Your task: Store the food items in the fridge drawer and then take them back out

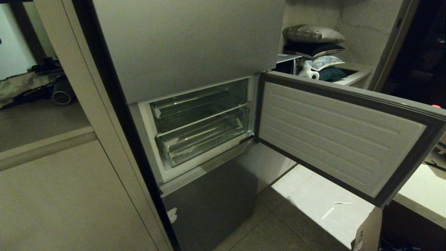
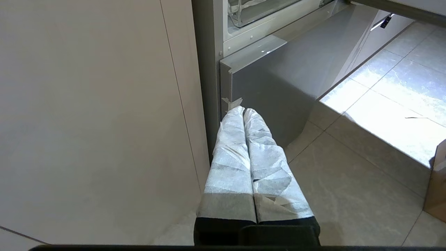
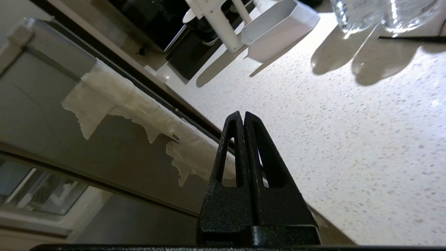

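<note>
Left: left claw [image 2: 243, 111] parked low beside the grey fridge [image 1: 209, 198], paper-wrapped fingers pressed together, holding nothing.

Centre: fridge door [image 1: 343, 137] swung wide open. Two clear bins inside, one above the other; the lower, deeper one reads as the fridge drawer [image 1: 205, 141], pushed in. Cannot tell whether anything lies in it.

Right: right claw [image 3: 243, 116], out of the head view, hovers over the speckled counter [image 3: 348, 139] by the door's edge, black fingers closed tight and empty. Clear water bottles [image 3: 369, 12] and a white rack [image 3: 275, 28] stand further along the counter. No food items visible in any view.

Step in hand, by my reading: push the fridge door shut. Keep the fingers closed, push from the door's outer side, and stay clear of the bottles.
</note>
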You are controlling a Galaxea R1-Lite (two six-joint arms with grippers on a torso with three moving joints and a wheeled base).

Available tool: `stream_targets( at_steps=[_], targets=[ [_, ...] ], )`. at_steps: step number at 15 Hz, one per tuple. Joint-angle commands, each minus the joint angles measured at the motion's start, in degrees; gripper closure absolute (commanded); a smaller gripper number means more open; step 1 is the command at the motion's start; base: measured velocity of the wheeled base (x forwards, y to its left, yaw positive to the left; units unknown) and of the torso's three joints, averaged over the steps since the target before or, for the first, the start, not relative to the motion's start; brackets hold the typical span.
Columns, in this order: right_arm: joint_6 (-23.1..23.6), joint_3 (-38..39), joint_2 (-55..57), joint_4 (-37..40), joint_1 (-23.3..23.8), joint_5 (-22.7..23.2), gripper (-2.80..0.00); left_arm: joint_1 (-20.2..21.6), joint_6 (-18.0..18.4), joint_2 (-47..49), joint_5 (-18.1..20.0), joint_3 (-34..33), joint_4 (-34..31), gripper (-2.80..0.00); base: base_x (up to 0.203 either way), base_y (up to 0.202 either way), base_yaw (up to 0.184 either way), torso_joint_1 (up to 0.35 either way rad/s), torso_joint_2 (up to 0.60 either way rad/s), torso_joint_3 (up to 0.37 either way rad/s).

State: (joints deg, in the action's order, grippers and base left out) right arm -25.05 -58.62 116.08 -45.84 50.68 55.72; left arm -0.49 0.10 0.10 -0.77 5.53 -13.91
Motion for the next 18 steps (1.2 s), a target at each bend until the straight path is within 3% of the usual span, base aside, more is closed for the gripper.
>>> stream_targets(
  at_steps=[1,10,18],
  targets=[
    [-0.2,-0.3,0.8,-0.4,-0.9,0.7,0.00,0.0,0.0,0.1,0.0,0.0,-0.1,0.00,0.000,0.000,0.000,0.000,0.00,0.000],
    [-1.2,-1.5,1.4,-0.1,-4.0,1.3,0.00,0.0,0.0,0.1,0.0,0.0,-0.1,0.00,0.000,0.000,0.000,0.000,0.00,0.000],
    [-0.9,9.1,-6.3,-0.4,-4.0,3.7,0.00,0.0,0.0,0.1,0.0,0.0,-0.1,0.00,0.000,0.000,0.000,0.000,0.00,0.000]
  ],
)
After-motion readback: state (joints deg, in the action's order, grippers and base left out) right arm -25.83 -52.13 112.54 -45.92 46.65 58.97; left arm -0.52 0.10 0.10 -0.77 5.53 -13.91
